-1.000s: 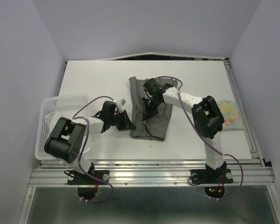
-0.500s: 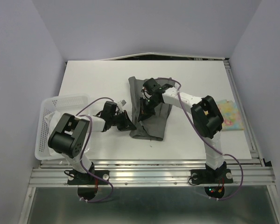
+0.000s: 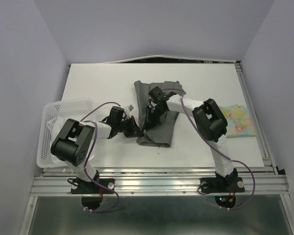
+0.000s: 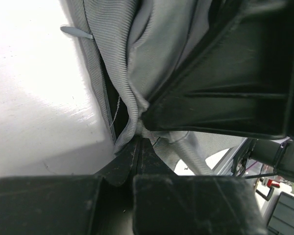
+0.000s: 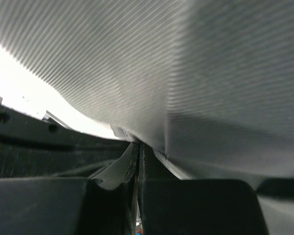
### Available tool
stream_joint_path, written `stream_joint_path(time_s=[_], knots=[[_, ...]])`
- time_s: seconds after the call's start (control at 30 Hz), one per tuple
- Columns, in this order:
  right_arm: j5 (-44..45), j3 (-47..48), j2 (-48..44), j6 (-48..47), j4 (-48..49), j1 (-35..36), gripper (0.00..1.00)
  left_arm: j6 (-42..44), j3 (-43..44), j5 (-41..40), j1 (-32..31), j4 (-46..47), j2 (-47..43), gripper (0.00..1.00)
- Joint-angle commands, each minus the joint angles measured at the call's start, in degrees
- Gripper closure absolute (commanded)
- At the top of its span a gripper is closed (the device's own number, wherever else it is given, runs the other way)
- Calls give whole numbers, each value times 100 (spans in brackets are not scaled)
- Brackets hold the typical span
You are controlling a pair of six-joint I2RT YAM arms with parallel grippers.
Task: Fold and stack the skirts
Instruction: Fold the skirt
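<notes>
Grey skirt (image 3: 160, 131) partly folded; left gripper (image 3: 137, 130) clenched on its left edge, right gripper (image 3: 150, 113) clenched on raised fold. Floral skirt (image 3: 239, 120) far right; basket (image 3: 63, 105) far left.

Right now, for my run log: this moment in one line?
left fingers: shut on grey skirt | right fingers: shut on grey skirt | floral skirt: right edge

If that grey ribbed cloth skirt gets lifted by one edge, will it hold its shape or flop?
Probably flop: the grey ribbed cloth skirt lies in soft rumpled folds and bunches where the left tool pinches it. Pushed, that loose cloth would likely wrinkle rather than slide whole. Its ribbed weave looks grippy, so slipping from the shut right tool seems unlikely.
</notes>
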Motion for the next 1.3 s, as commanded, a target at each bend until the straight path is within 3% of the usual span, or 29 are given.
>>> stream_joint_path(time_s=[0.0,0.17,0.27,0.43,0.63,0.8,0.9,1.13,1.27], knots=[[-186,207,90,287,524,25,99,51,-3,-128,-51,-30,-81,100],[-168,-143,283,217,595,25,99,183,76,-101,-51,-294,-405,100],[-37,-469,397,42,665,25,99,445,234,-198,45,-828,-958,86],[-27,-558,704,-275,683,25,94,1375,770,-346,388,-2470,-1546,78],[-124,-374,1004,-521,683,25,81,1423,736,363,336,-2072,-2242,75],[-115,-286,1004,-548,674,25,59,1019,525,540,28,-1535,-1797,78],[-150,-224,951,-495,665,25,58,842,437,497,-15,-1288,-1523,81],[-449,153,829,-442,665,-335,62,588,270,207,-24,-1252,-890,97],[-668,636,696,-695,665,-650,60,491,235,22,-24,-1287,-592,100]])
